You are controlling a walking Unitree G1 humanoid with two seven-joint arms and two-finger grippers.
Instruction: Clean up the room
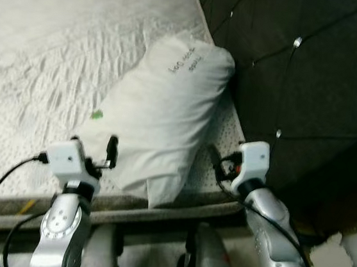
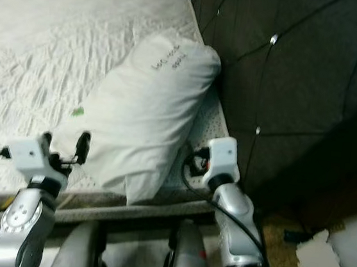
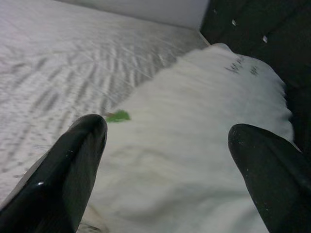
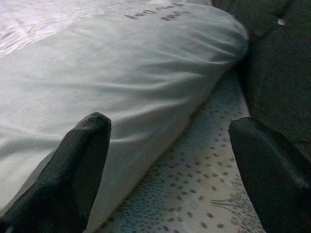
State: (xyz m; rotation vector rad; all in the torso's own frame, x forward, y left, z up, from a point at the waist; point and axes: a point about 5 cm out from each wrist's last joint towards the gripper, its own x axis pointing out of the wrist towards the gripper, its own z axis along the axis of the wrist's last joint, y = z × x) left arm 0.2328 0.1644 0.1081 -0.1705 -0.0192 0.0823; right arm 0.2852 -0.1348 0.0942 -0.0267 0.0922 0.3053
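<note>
Pillow (image 1: pixel 164 116) lies slantwise on the bare mattress (image 1: pixel 40 47), its far corner with handwriting up against the dark tufted headboard (image 1: pixel 301 76). A small green speck (image 1: pixel 97 115) sits by its left edge. Left gripper (image 1: pixel 96 150) hovers at the pillow's near left corner, fingers spread wide, gripping nothing. Right gripper (image 4: pixel 170 160) hangs at the pillow's right side over the speckled mattress strip, fingers also wide apart and empty.

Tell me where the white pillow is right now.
In the left eye view, the white pillow lies on the mattress against the dark tufted headboard, between the left tool and right tool.
</note>
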